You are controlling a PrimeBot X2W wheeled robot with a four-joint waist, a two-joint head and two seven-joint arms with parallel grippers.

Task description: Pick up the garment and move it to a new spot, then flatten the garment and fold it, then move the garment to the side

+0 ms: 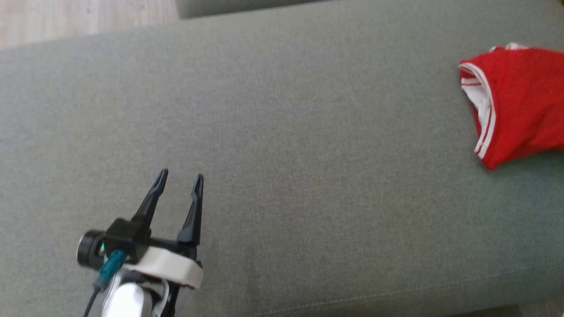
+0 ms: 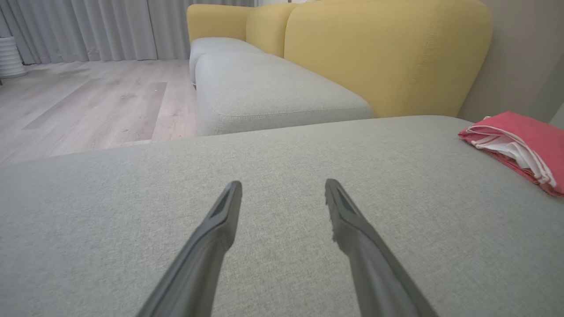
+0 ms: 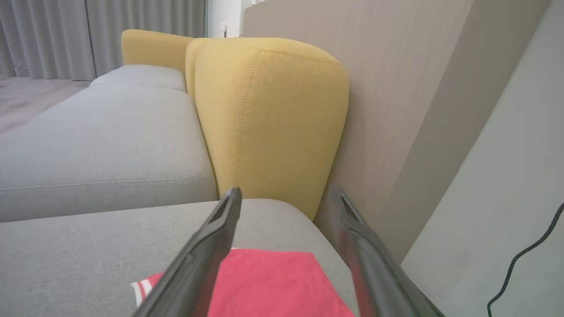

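- My left gripper (image 1: 181, 174) is spread open and empty, lower left of the head view, over the grey cushion (image 1: 282, 132).
- The red garment (image 1: 520, 101) lies at the right edge.
- My right gripper (image 3: 285, 193) is open too.

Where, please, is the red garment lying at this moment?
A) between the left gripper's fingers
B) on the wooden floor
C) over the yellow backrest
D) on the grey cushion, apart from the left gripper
D: the red garment lies on the grey cushion near the head view's right edge, clear of the open left gripper.
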